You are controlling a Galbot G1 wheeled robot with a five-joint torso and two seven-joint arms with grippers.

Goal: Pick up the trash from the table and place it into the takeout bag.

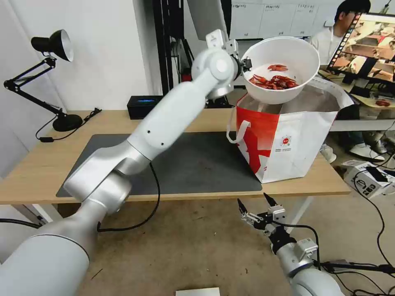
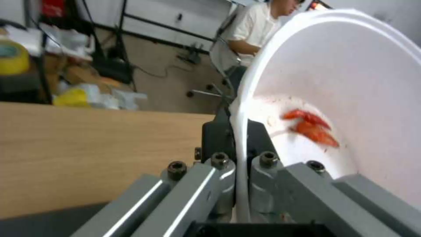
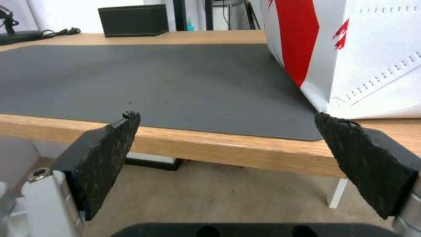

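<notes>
The left gripper (image 1: 247,63) pinches the rim of the white round bowl of red crayfish shells (image 1: 284,68), tilted above the red-and-white takeout bag (image 1: 288,139). It should lower it centred inside the mouth. The right gripper (image 1: 256,206) is held open in front of the light-wood table (image 1: 41,172).

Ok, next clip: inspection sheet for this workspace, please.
Surface: table with grey mat, mat bare.
Job's things: bowl of red shells, tilted above the open bag.
Clutter: lamp, black box at the back edge.
Grippers: left gripper shut on the bowl's rim; right gripper open, in front of the table's front edge.
Cables: lamp lead on table; cables on floor at right.
Surroundings: person seated at a monitor behind.
</notes>
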